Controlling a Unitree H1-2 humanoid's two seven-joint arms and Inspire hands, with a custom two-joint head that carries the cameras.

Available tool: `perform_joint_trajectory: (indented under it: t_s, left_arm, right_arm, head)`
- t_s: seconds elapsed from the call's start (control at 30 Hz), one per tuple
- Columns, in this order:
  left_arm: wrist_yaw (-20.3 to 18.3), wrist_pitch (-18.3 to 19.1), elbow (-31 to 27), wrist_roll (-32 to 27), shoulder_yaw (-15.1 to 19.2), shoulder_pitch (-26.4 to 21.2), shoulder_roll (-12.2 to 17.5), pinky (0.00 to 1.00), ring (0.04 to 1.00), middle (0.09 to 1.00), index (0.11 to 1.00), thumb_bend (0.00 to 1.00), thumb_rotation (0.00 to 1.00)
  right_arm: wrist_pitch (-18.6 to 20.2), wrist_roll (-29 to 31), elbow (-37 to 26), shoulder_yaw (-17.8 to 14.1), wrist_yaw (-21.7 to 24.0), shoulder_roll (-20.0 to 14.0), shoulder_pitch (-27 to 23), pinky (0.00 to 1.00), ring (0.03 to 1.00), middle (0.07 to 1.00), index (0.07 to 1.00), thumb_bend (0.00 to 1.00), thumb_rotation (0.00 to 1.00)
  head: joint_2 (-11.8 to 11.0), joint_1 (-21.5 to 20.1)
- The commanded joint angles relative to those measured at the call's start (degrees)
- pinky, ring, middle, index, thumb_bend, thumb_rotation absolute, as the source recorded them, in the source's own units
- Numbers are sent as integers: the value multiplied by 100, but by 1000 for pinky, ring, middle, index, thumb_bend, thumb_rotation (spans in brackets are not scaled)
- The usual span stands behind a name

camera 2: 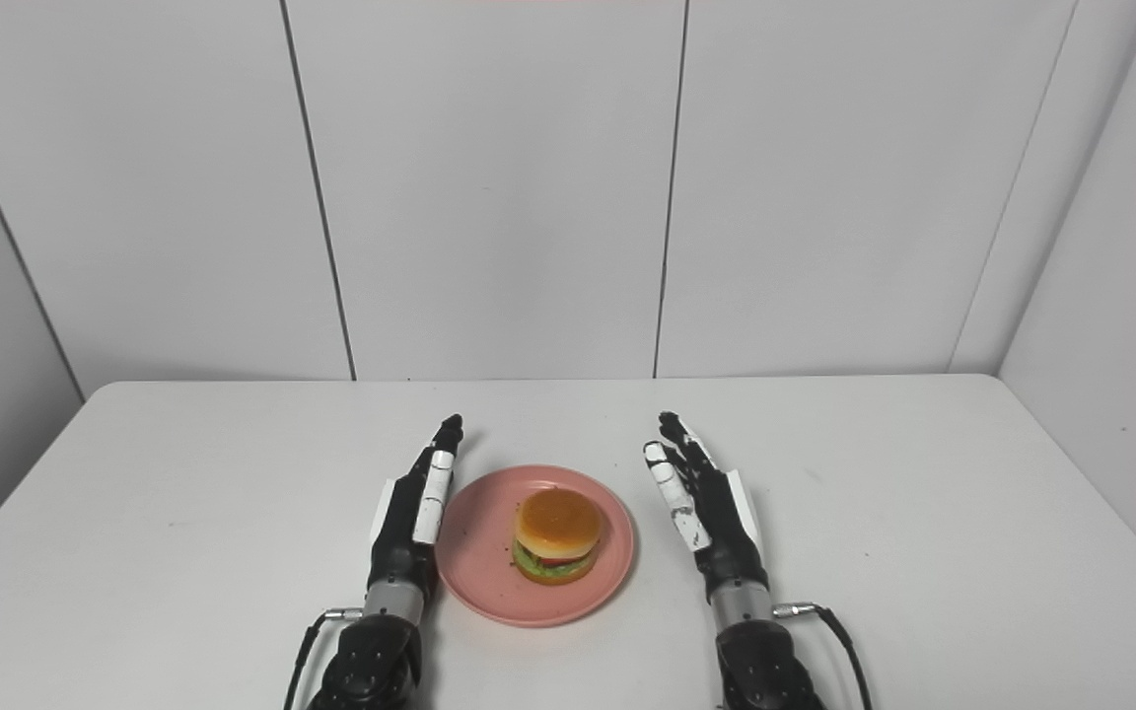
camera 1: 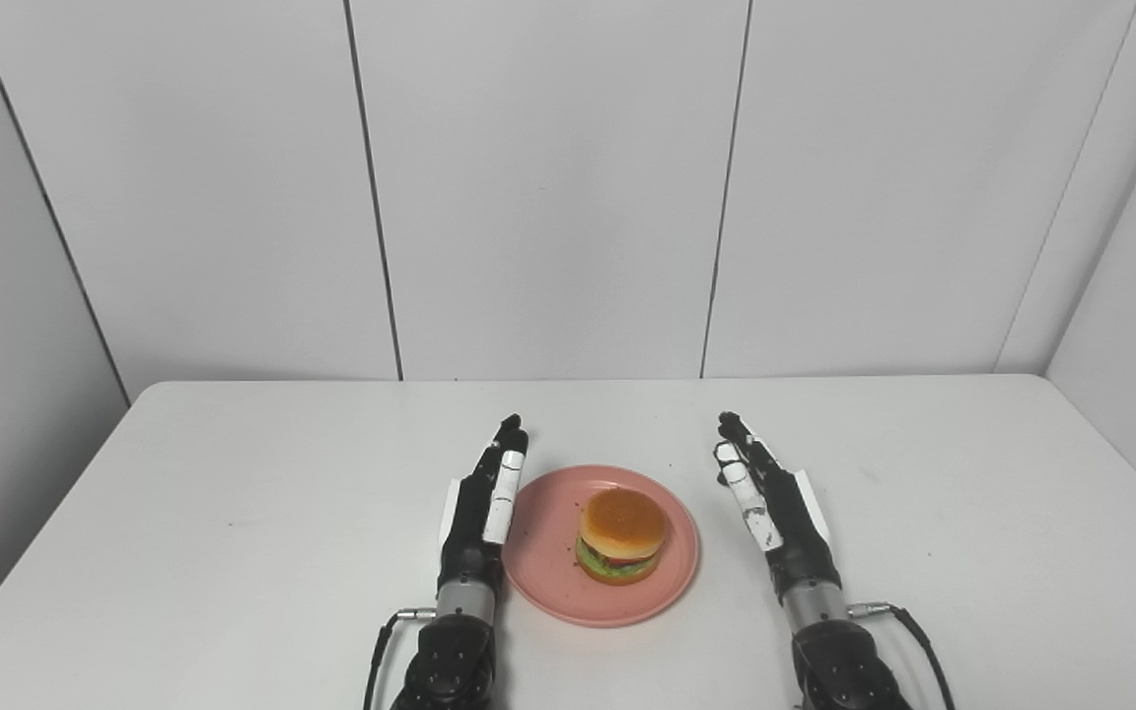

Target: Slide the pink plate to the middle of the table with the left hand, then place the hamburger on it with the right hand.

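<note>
Since the toy hamburger with its orange bun and green lettuce [camera 1: 621, 535] already sat on the round pink plastic plate [camera 1: 548, 552], and the plate lay near the middle of the white bench [camera 1: 233, 513], both steps of the task looked finished. The hamburger stood upright, a little to the right of the plate's centre, well inside the rim.

The left robot hand [camera 1: 481, 513] lay flat and stretched, fingers straight and pointing away from the robot, holding nothing. Its inner side was just beside the left rim of the plate; whether it touched the rim could not be told from either view. The right robot hand [camera 1: 770, 503] was also stretched open and empty, and it stood clearly apart from the right rim of the plate, with bare bench between them.

In my judgement the only move left was to draw both arms back toward the robot. The left one called for more care: a pull straight back or slightly to the left would avoid dragging the plate out of its place.

Room for this was large. The bench was bare on both sides of the hands and behind the plate up to the grey wall panels [camera 1: 548, 197], and the plate stood far from every edge of the bench.
</note>
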Motion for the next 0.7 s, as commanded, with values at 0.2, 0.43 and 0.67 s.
perform_joint_trajectory:
  t_s: [0.2,0.43,0.67]
  left_arm:
    - [145,-13,108,-6,51,34,-11,1000,1000,986,926,826,1000]
    - [138,-17,101,-13,61,58,-23,1000,1000,992,949,821,1000]
    - [147,-29,141,-24,71,55,-24,1000,1000,988,951,819,1000]
  right_arm:
    - [808,807,-309,-315,218,399,-64,875,878,913,903,778,1000]
    - [1220,981,-470,-316,292,446,-30,896,896,937,938,784,1000]
    - [1414,1039,-521,-321,257,476,-46,891,892,935,934,780,1000]
  head:
    - [11,12]
    - [24,15]
    - [26,17]
